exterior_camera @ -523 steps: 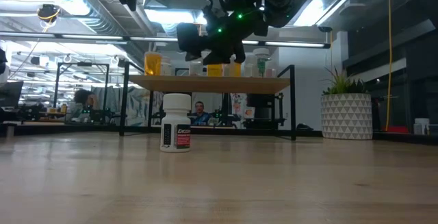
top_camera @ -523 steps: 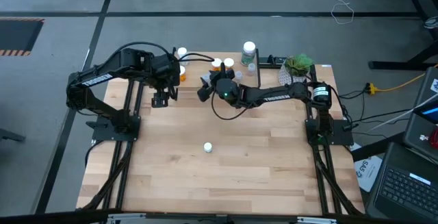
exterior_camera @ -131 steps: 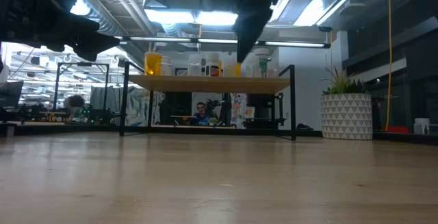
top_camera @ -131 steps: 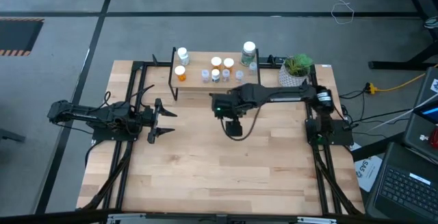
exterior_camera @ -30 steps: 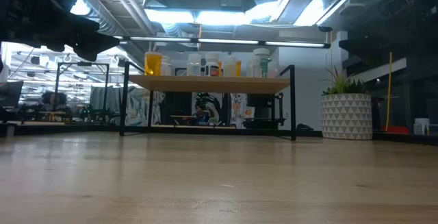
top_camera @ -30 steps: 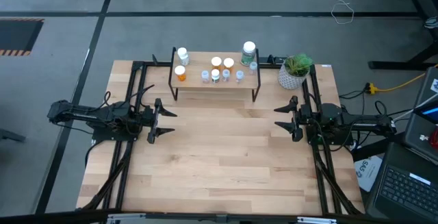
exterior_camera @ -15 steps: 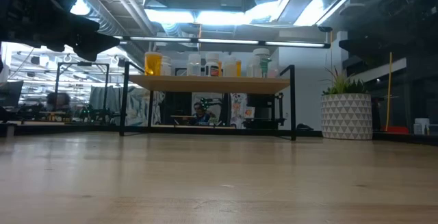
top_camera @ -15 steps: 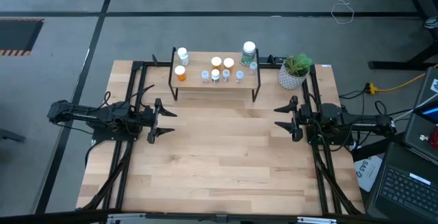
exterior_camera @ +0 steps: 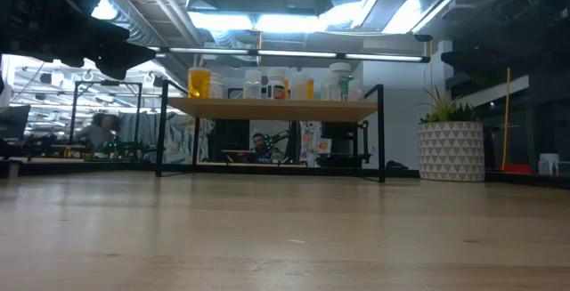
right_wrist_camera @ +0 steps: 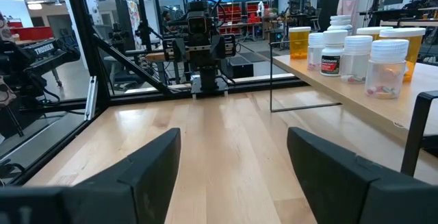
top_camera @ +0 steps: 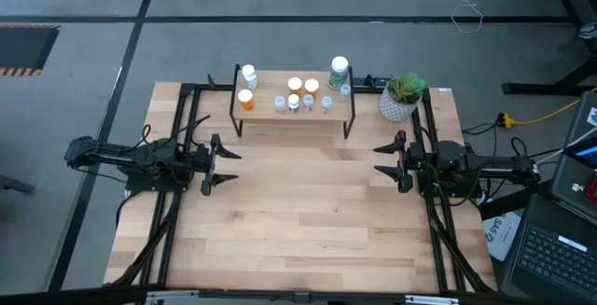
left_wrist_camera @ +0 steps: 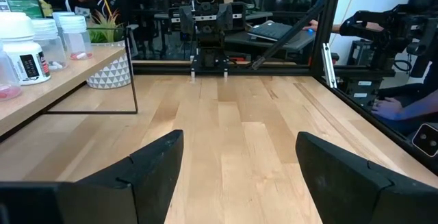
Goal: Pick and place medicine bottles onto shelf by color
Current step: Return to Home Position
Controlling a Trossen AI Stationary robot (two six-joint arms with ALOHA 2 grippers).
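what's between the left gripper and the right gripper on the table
Only bare wooden tabletop lies between the left gripper and the right gripper. The high view shows this; the shelf stands off that line.

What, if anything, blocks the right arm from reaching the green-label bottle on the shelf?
Likely yes: the open right gripper sits at the right side of the table, the green-label bottle stands at the right end of the shelf, and only the potted plant sits close by.

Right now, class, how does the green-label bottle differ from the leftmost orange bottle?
The green-label bottle is taller, the orange bottle shorter. The green-label bottle stands at the shelf's right end, the orange bottle at its left. Both stand upright, white-capped.
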